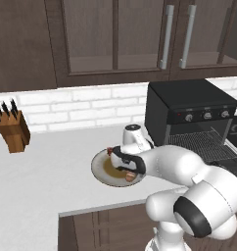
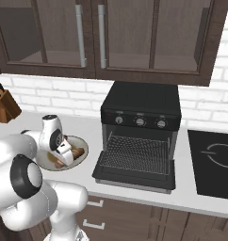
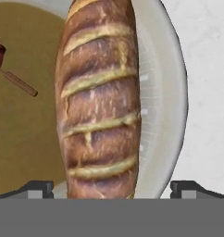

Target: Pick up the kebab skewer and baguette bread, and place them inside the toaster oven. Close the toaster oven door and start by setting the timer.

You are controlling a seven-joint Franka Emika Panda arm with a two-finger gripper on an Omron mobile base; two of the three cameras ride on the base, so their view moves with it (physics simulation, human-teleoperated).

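Observation:
The baguette bread (image 3: 100, 106) lies lengthwise on a white plate (image 3: 167, 92) with a brown centre. My gripper (image 3: 115, 187) hangs open right above the loaf, one fingertip on each side of its near end, and holds nothing. Left of the loaf shows the kebab skewer (image 3: 19, 82), a thin stick with a dark red chunk. From the base views, the gripper (image 1: 123, 164) (image 2: 64, 157) covers much of the plate (image 1: 98, 171) (image 2: 83, 143). The toaster oven (image 1: 189, 105) (image 2: 142, 103) stands to the right, its door (image 2: 134, 175) dropped open and the wire rack (image 2: 134, 150) showing.
A wooden knife block (image 1: 12, 130) (image 2: 5, 106) stands at the far left against the brick wall. A black cooktop (image 2: 215, 162) lies right of the oven. Dark wall cabinets (image 1: 140, 39) hang overhead. The counter's front edge (image 1: 101, 208) runs just below the plate.

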